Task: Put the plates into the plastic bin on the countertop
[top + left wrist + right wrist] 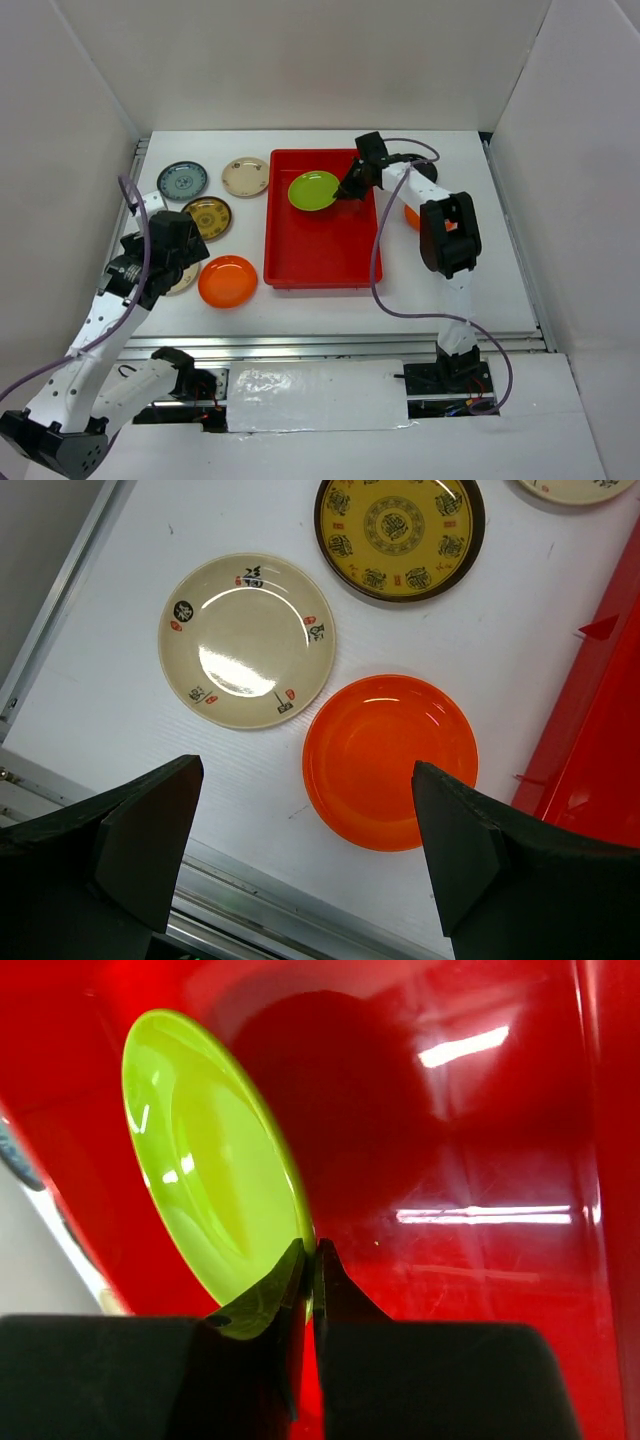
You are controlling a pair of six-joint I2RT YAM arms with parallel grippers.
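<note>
Only in the right wrist view is the grip made plain: the right gripper [311,1250] is clamped on the rim of the glossy, shallow lime green plate [210,1160]. From above, that plate is seen over the far end of the red bin [320,255], with bare bin floor left nearer the arms. The left gripper [305,770] is spread wide above an orange plate [390,760] lying near the bin's left rim, beside a cream plate [247,640] on the countertop [120,710].
</note>
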